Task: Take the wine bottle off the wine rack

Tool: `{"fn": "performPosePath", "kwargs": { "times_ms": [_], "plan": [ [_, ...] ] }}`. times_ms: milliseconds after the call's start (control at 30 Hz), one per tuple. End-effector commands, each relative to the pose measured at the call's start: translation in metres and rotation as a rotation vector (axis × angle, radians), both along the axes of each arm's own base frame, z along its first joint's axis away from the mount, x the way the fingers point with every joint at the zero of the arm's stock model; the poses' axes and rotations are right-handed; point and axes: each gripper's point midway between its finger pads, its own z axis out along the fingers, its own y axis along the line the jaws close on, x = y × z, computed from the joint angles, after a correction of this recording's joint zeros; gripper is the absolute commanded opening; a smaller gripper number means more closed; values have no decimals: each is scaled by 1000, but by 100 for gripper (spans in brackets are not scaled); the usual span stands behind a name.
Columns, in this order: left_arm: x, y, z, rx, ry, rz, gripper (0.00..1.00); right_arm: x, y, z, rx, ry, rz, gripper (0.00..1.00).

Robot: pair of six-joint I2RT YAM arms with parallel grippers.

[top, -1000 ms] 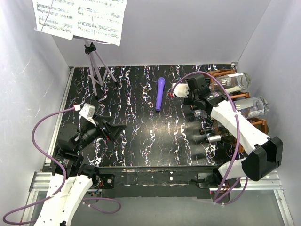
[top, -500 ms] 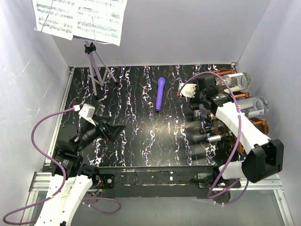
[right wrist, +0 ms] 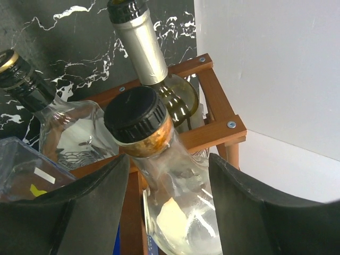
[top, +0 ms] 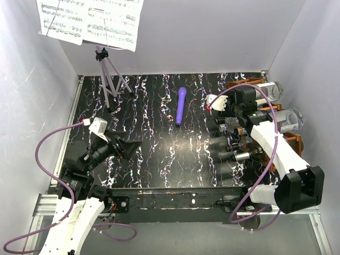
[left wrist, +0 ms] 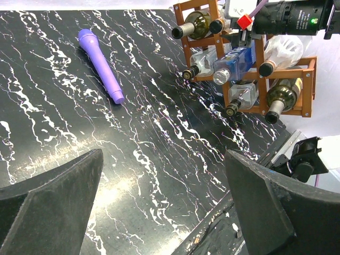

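Note:
The reddish-brown wooden wine rack point(top: 291, 139) stands at the right edge of the table, with several bottles lying in its cells. Its top cell holds a clear wine bottle point(right wrist: 170, 186) with a black cap. My right gripper point(right wrist: 170, 159) straddles this bottle just below the neck, and the fingers are still closing on the glass shoulder. From above, the right gripper point(top: 254, 104) sits at the rack's upper left corner, against the clear bottle point(top: 270, 91). My left gripper point(left wrist: 163, 154) hangs open over bare table at the near left, far from the rack point(left wrist: 311, 79).
A purple stick-shaped object point(top: 181, 105) lies mid-table, left of the rack. A grey tripod music stand point(top: 109, 79) with sheet music point(top: 90, 21) stands at the back left. White walls close in on three sides. A dark green bottle point(right wrist: 175, 95) lies just beyond the clear one.
My right gripper has moved right, onto the rack's top bottle, and its fingers have narrowed around it. The left arm has not moved.

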Motion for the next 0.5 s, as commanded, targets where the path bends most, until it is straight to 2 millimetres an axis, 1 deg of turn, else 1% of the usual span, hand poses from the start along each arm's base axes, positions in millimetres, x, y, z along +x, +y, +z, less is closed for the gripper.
{"fn": "performPosePath", "kwargs": {
  "times_ms": [0, 67, 267, 333, 400, 467],
  "plan": [
    [1, 2, -2, 11, 0, 9, 98, 13, 5, 4, 18, -45, 57, 68],
    [0, 2, -1, 10, -4, 9, 98, 18, 4, -2, -9, -40, 60, 68],
    [-2, 2, 0, 7, -14, 9, 98, 28, 0, -10, -78, -54, 65, 67],
    [-2, 2, 1, 7, -14, 6, 98, 32, -2, -9, -109, -89, 64, 65],
    [-3, 2, 2, 6, -17, 4, 98, 37, -4, -8, -134, -119, 58, 59],
    [-3, 2, 1, 6, -17, 6, 98, 37, -6, -9, -143, -120, 56, 54]
  ]
}}
